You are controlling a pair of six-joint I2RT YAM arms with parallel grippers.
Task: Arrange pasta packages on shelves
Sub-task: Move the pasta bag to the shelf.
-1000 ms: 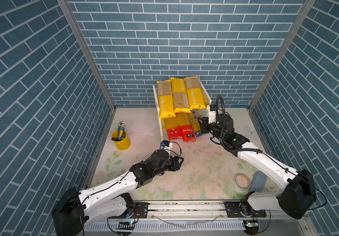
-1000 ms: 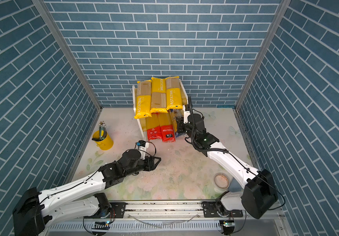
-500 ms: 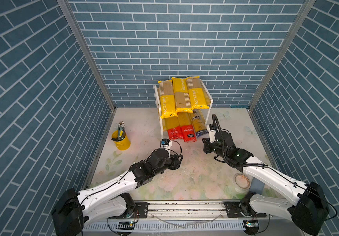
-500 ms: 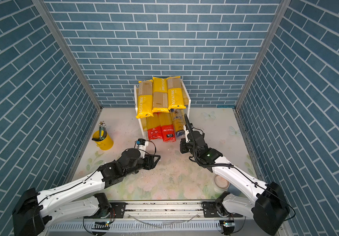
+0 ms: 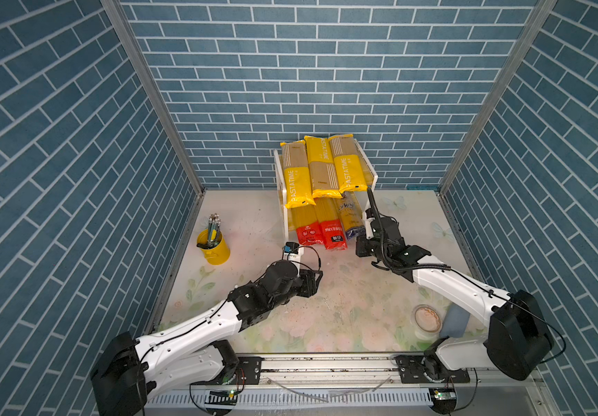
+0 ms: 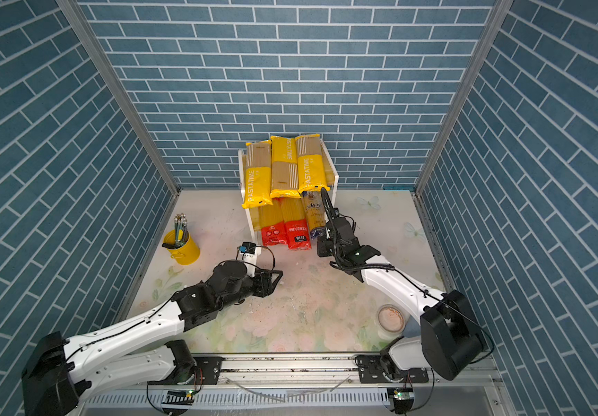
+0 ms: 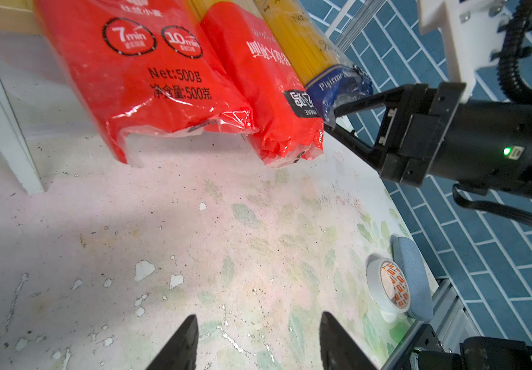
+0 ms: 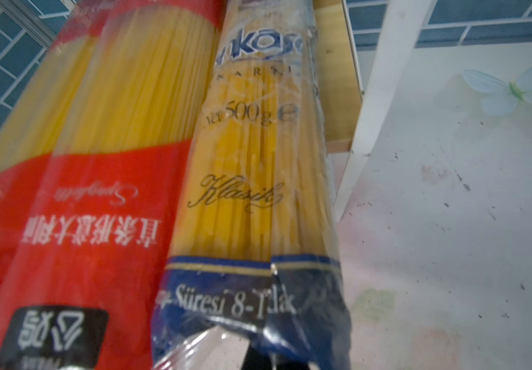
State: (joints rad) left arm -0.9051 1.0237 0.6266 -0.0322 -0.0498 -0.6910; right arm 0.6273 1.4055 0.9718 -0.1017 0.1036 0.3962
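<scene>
Since the right end effector [image 7: 330, 119] has its jaws closed on the crimped film at the near end of the blue-ended bag [image 8: 251, 179], the step in hand looks like a final seating of that bag, and it calls for a light touch. The bag lies on the lower board of the shelves [image 6: 329, 169]. It touches the neighbouring red-ended bag [image 5: 330, 227] on one side and sits just beside the white front leg [image 8: 383, 80] on the other, with its near end jutting out over the tabletop [image 5: 344, 295]. Any push or pull should run along the bag's length. A sideways drag on such thin film would likely twist the bag or tear the seal, and a swing toward the leg could jam it. Once the blue end lines up with the red ends, the jaws should part fully before backing straight out, so the flap is not dragged along. Three PASTATIME bags [image 5: 320, 165] fill the upper board, so little seems left to do. The left end effector [image 7: 258, 326] hovers low over the tabletop, jaws apart and empty, and is best kept clear.
</scene>
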